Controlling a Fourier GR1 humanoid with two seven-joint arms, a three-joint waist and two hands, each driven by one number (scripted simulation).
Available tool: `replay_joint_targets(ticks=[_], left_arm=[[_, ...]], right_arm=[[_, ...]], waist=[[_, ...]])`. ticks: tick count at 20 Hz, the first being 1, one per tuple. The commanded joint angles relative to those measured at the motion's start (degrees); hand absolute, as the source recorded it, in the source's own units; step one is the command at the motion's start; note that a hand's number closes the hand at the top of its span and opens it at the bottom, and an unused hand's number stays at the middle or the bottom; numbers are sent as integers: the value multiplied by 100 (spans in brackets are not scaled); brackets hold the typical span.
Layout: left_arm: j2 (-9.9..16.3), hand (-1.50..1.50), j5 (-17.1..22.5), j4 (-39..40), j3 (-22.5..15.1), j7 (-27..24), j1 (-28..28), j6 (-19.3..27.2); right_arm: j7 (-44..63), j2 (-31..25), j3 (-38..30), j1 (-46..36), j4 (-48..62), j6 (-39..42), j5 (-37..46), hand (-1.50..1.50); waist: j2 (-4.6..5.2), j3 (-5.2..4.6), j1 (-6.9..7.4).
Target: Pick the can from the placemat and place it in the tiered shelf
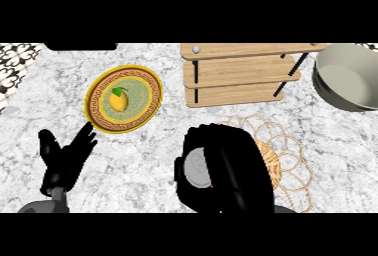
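Note:
A silver can (pixel 198 169) shows its grey top just left of my right hand (pixel 230 167), whose fingers curl round it over the woven round placemat (pixel 284 155). The placemat's left part is hidden by the hand. The wooden tiered shelf (pixel 236 72) stands beyond it at the counter's back, its boards bare. My left hand (pixel 65 157) rests open at the lower left, fingers up, its fingertips near the plate's lower edge.
A gold-rimmed green plate (pixel 124 98) holding a yellow lemon (pixel 118 100) lies left of the shelf. A large grey bowl (pixel 348 77) sits at the right edge, close to the shelf's right side. A patterned tile floor (pixel 18 55) borders the upper left.

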Motion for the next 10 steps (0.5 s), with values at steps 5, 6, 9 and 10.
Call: replay_joint_targets(ticks=[5, 6, 9, 10], left_arm=[[-2, 0, -88, 118, 52, 65, -188, 57], [-71, 0, -123, 182, 1, -78, -140, 26], [-178, 0, -117, 73, -13, -73, 46, 90], [-126, 0, -142, -147, -58, 59, -63, 85]], right_arm=[[1551, 16, -1370, -1493, -1483, 1671, -433, 150], [1363, 16, -1778, -1784, -1132, 1583, -552, 150], [1509, 15, -2220, -2406, -707, 1693, -568, 150], [1395, 15, -2521, -2713, -338, 1574, -735, 150]], waist=[[18, -1, -19], [30, 0, 16], [24, -1, 33], [27, 1, 58]])
